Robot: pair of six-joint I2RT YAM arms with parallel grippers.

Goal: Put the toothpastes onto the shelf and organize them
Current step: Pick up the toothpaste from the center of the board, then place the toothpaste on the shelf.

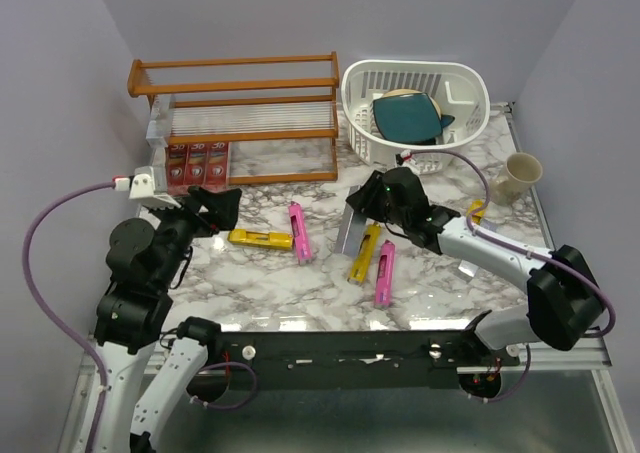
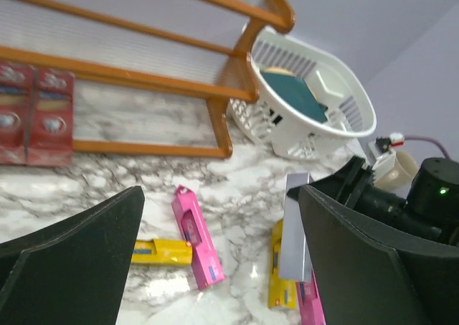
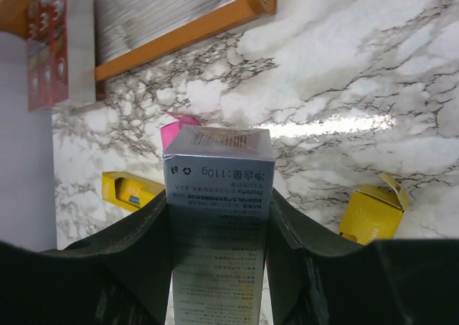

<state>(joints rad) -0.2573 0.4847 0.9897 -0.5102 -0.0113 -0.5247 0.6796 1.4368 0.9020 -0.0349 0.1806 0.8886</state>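
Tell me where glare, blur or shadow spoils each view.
Top external: sharp, evenly lit, a pale sheen on the table near the arm bases. Left wrist: shelf soft, the open left gripper dark and blurred. Right wrist: white glare streak on the marble; the silver-grey carton in the right gripper reads sharp at its top, dim lower down.

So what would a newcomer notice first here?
The right gripper clamps a silver-grey carton at the middle of the marble table, pink cartons and yellow cartons scattered around it. Behind, three red cartons sit at the lower left of the wooden shelf.
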